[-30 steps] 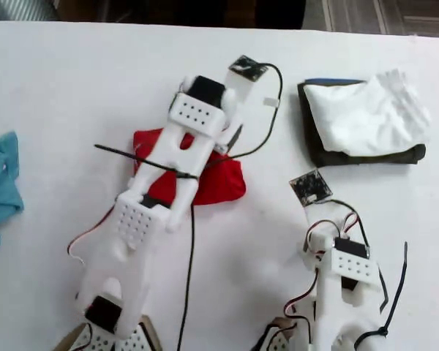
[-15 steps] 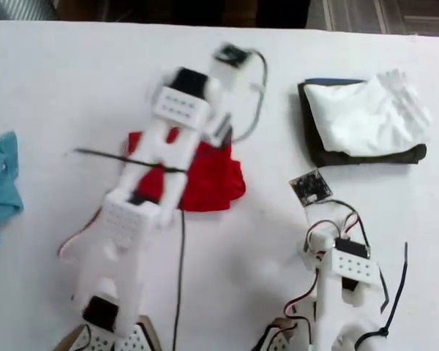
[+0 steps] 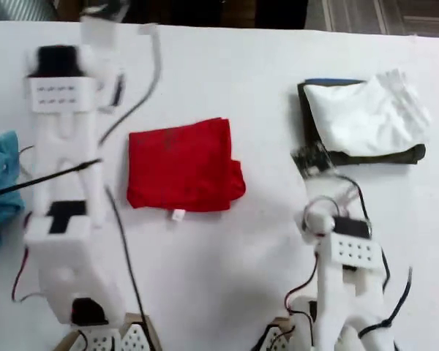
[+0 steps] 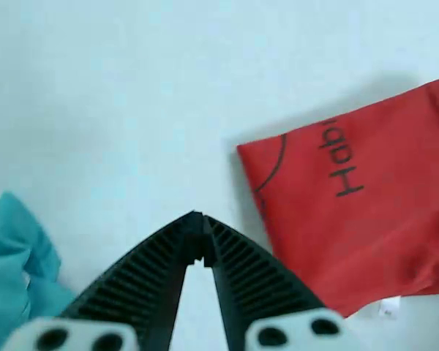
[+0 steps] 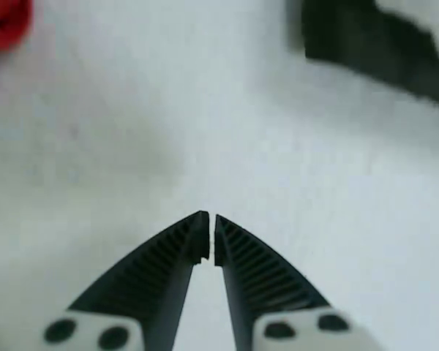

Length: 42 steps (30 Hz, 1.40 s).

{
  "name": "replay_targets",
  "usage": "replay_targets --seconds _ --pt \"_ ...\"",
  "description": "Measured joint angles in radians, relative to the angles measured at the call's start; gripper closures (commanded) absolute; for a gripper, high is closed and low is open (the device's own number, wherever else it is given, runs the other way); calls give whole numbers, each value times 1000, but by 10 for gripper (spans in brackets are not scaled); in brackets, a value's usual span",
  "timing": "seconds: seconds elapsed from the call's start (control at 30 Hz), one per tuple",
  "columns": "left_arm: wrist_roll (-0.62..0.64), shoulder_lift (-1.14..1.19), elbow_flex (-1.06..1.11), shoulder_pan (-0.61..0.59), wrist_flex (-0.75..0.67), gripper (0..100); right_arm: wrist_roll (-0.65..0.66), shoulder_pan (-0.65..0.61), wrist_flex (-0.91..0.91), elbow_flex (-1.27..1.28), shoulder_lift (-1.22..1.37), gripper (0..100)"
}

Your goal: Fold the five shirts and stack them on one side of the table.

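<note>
Left tool [image 4: 203,235], closed empty, swung off red shirt [image 3: 181,164]; right tool [image 5: 211,235] likewise closed

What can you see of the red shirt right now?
The red shirt lies folded into a rough rectangle, flat on the white table, near its middle. The cloth looks soft and thin, with dark print on top seen in the left wrist view. A small white tag sticks out from the edge nearest the arms, and one corner by that edge bulges outward. Nothing touches it: the left gripper is off to its side, over bare table.
</note>
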Motion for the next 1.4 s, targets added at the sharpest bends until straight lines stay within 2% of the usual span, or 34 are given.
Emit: replay_targets --seconds 0.27,0.43,0.53,0.73,0.83,1.1,1.33,1.4 --pt "-103 -230 342 -247 -3 973 -146 -367 192 -489 272 978" --pt "-109 -376 646 -302 -107 973 -233 -565 207 -718 562 978" --pt "-110 -488 865 -319 -207 973 -264 -631 207 -812 735 978" --pt "-160 -727 1267 -336 -405 973 -287 -664 207 -867 927 978" --pt "-160 -770 1375 -341 -457 973 -287 -661 215 -867 968 978" --pt "-160 -712 1393 -342 -499 973 -287 -672 265 -824 971 978" --pt "-158 -644 1396 -344 -522 973 -287 -674 288 -821 726 977" --pt "-158 -644 1396 -344 -526 973 -288 -655 276 -821 663 948"
